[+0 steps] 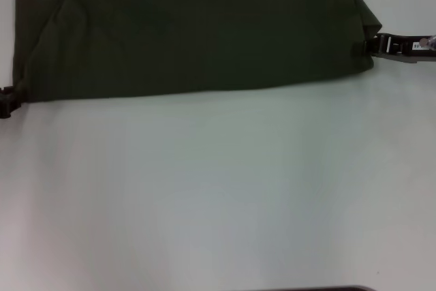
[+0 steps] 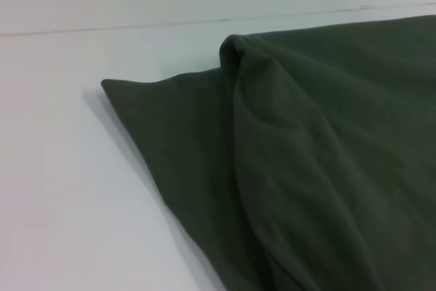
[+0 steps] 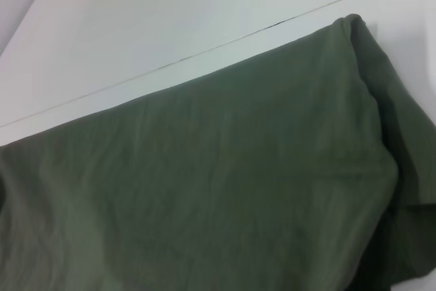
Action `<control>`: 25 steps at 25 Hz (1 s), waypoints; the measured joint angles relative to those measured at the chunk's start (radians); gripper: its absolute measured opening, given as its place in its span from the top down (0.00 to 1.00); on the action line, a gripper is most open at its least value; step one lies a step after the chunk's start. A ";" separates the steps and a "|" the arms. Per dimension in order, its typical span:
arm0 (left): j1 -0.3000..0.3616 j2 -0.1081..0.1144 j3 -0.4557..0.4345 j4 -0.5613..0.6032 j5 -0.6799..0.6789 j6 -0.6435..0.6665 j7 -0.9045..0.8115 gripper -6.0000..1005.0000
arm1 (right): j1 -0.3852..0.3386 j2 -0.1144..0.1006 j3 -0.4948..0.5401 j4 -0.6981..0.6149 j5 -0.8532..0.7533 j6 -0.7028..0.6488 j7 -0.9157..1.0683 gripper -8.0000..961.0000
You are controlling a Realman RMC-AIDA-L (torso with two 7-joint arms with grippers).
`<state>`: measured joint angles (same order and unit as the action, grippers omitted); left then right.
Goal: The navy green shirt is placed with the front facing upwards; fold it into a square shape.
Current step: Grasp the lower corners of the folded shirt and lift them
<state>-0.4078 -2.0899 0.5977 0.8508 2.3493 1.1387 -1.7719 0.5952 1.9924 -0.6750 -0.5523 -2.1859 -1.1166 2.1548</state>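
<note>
The navy green shirt (image 1: pixel 204 32) lies on the white table as a long dark band across the far side, plain fabric up, no print showing. Its left end has a lower layer sticking out past the top fold (image 2: pixel 170 120). My left gripper (image 1: pixel 5 102) is at the shirt's near left corner, mostly cut off by the picture's edge. At the shirt's right edge sits my right gripper (image 1: pixel 377 45), touching the cloth. The right wrist view shows the folded right end of the shirt (image 3: pixel 225 189) with a rumpled corner.
White tabletop (image 1: pixel 218 195) stretches wide in front of the shirt. A thin seam line (image 3: pixel 204 51) runs across the table behind the shirt. A dark strip (image 1: pixel 320 289) shows at the near table edge.
</note>
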 joint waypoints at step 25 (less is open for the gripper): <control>0.020 0.014 -0.115 0.060 -0.012 0.227 0.032 0.96 | -0.068 -0.002 0.011 -0.002 0.004 -0.073 -0.094 0.98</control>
<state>-0.3881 -2.0757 0.4827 0.9105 2.3373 1.3654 -1.7402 0.5274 1.9909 -0.6644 -0.5545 -2.1818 -1.1900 2.0610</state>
